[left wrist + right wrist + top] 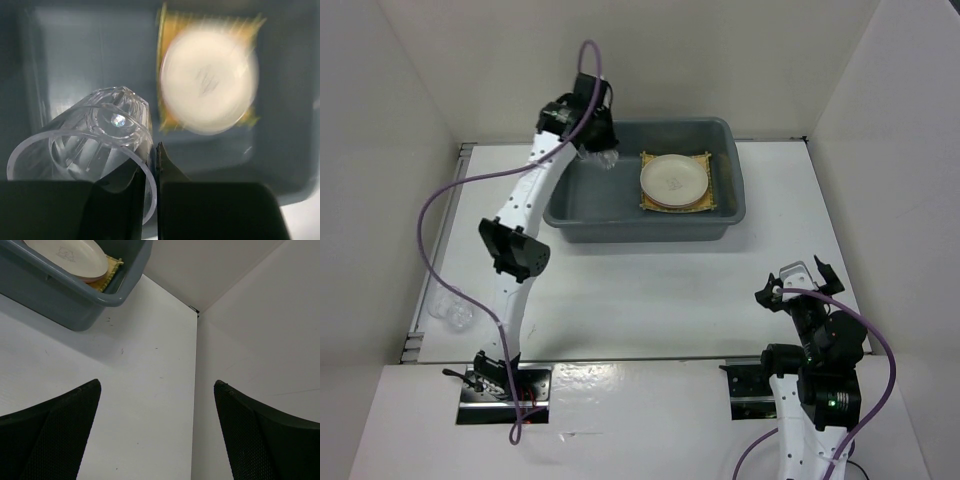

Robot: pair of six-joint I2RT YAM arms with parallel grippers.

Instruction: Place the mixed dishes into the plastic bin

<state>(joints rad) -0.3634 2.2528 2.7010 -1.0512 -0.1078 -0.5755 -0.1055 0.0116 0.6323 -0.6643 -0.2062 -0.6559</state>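
The dark grey plastic bin (640, 225) stands at the middle back of the table. Inside, on its right half, the cream plate (673, 180) lies on the yellow woven mat (713, 203); a thin pinkish edge shows under the plate. My left gripper (596, 148) hangs over the bin's left half, shut on the rim of a clear plastic cup (95, 135), which lies tilted on its side above the bin floor (85, 55). The plate (210, 87) and mat (167, 117) are blurred there. My right gripper (800, 275) is open and empty over the table's near right.
More clear cups (452, 310) lie at the table's left edge beside the left arm. White walls close in the table on the left, back and right. The bin's corner (50, 295) with plate (70, 255) shows in the right wrist view.
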